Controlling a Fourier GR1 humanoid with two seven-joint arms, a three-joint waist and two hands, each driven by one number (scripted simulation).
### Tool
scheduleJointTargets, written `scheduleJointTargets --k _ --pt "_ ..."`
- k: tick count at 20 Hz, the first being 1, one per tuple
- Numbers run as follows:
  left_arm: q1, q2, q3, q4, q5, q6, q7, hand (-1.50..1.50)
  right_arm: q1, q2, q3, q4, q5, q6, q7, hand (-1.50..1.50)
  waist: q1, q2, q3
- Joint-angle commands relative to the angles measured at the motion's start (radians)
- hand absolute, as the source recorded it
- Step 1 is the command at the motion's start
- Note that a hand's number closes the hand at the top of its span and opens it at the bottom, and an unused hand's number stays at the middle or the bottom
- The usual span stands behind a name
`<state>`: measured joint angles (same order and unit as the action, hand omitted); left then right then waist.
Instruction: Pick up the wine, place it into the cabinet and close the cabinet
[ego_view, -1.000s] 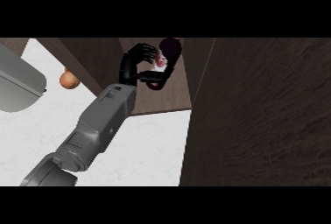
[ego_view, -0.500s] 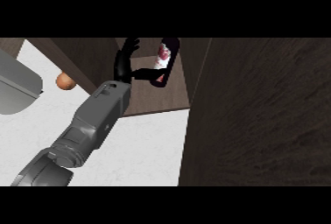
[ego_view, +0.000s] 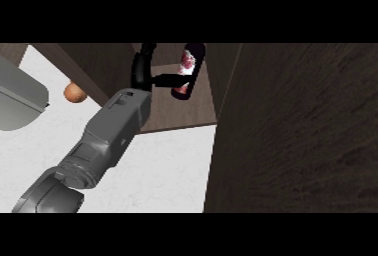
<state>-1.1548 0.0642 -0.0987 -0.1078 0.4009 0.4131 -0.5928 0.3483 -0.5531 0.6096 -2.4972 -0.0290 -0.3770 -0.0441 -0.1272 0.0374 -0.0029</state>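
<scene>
The wine bottle (ego_view: 189, 70), dark with a red and white label, stands inside the dark wood cabinet (ego_view: 173, 114), near its right wall. My left hand (ego_view: 142, 67) is just left of the bottle. Its fingers point straight up, away from the glass, and only the thumb (ego_view: 167, 79) reaches across to the bottle's lower part. The grey forearm runs down to the lower left corner. The cabinet's door (ego_view: 295, 135) stands open and fills the right side of the view. My right hand does not show.
A grey appliance (ego_view: 18, 102) sits at the left edge. A small orange-brown round thing (ego_view: 72, 93) lies beside the cabinet's left wall. The white counter (ego_view: 162, 170) spreads below the cabinet.
The fingers, curled over the bottle a second ago, have straightened and come off it. The arm has shifted left and farther into the cabinet. The bottle now stands on the cabinet floor.
</scene>
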Motion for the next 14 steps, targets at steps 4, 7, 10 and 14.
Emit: scheduleJointTargets --k 4,7,10,14 --pt "-0.016 -0.003 0.055 -0.049 0.047 -0.144 -0.063 1.5 0.053 -0.017 0.016 -0.145 -0.024 -0.012 0.067 -1.5 0.023 -0.008 -0.001" --pt "-0.031 -0.022 0.064 -0.063 0.055 -0.216 -0.07 1.5 0.068 -0.019 -0.007 -0.141 -0.051 -0.012 0.059 -1.5 0.037 -0.014 0.001" --pt "-0.056 -0.027 0.069 -0.061 0.058 -0.247 -0.042 -1.5 0.094 -0.036 0.016 -0.192 -0.026 -0.014 0.082 -1.5 0.043 -0.023 0.001" --pt "-0.061 -0.062 0.066 -0.058 0.05 -0.261 -0.034 -1.5 0.077 -0.031 -0.004 -0.214 -0.033 -0.027 0.118 -1.5 0.064 -0.024 0.001"
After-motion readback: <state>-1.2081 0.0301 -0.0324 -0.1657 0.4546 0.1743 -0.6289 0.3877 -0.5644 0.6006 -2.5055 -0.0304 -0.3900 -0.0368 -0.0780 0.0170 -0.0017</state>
